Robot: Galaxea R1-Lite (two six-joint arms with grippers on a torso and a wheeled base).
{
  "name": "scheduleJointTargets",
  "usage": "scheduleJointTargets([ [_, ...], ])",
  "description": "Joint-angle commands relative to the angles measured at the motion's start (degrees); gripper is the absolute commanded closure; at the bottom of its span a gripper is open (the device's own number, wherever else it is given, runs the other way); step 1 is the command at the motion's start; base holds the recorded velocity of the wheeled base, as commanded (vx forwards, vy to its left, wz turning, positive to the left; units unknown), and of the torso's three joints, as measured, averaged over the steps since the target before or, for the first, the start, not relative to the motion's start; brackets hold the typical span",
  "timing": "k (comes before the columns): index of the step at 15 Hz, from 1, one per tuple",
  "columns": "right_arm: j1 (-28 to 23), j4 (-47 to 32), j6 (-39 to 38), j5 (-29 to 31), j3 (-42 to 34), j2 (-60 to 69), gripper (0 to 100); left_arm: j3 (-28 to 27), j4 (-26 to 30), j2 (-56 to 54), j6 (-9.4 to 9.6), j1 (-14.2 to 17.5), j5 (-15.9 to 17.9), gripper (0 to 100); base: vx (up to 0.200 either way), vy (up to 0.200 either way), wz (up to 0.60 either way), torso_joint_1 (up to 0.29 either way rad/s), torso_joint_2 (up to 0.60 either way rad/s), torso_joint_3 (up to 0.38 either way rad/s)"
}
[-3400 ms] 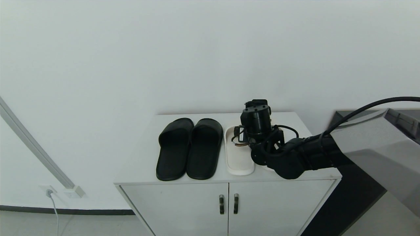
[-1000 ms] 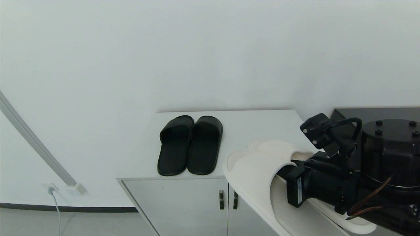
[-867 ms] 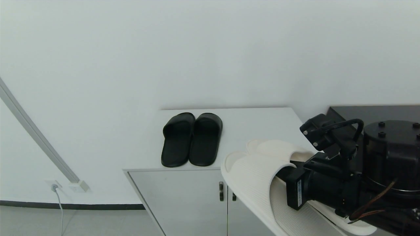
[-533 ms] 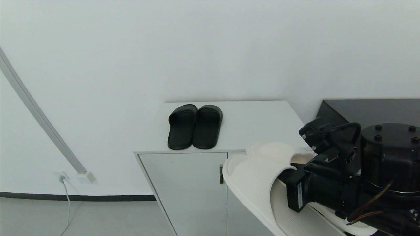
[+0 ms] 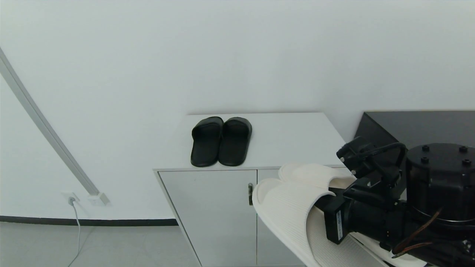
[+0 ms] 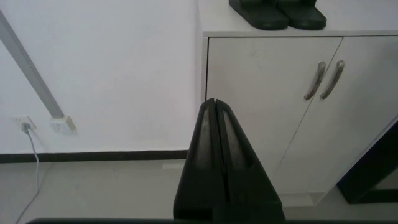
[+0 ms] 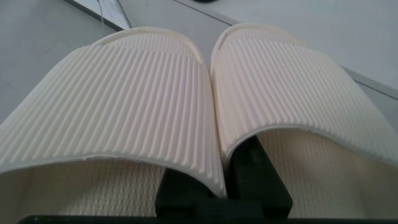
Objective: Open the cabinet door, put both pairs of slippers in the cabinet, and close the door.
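I have the right gripper (image 7: 222,180) pinching the white slippers (image 5: 293,207) at the head view's lower right, in front of the cabinet (image 5: 211,211), whose doors are closed. The black slippers (image 5: 221,141) sit mid-frame on its top. The left gripper (image 6: 214,109) has its jaws pressed together.

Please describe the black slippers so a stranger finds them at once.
On top of the white cabinet by the wall, toward its left side, lie the black slippers, side by side. Unlike the ribbed white slippers held in the right gripper, they are smooth and dark.
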State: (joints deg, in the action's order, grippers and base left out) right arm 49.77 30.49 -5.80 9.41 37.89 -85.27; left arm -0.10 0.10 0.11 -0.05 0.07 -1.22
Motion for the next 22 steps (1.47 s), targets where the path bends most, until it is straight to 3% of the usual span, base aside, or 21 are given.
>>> scheduleJointTargets([
  [1,0.1,0.1,0.0,-0.4,-0.3,-0.1,100,0.0,0.0,0.0,-0.04,0.0,0.0,100,0.0,0.0,0.0,0.0,0.0,0.0],
  [7,0.1,0.1,0.0,-0.6,-0.9,0.1,100,0.0,0.1,0.0,-0.04,0.0,0.4,100,0.0,0.0,0.0,0.0,0.0,0.0],
  [8,0.1,0.1,0.0,-0.6,-1.0,0.1,100,0.0,0.0,0.0,-0.21,0.0,0.3,0,0.0,0.0,0.0,-0.09,0.22,0.119],
  [22,0.1,0.1,0.0,-0.7,-2.0,0.3,100,0.0,-0.1,0.0,-0.57,0.0,0.3,0,0.0,0.0,0.0,-0.21,0.51,0.303],
])
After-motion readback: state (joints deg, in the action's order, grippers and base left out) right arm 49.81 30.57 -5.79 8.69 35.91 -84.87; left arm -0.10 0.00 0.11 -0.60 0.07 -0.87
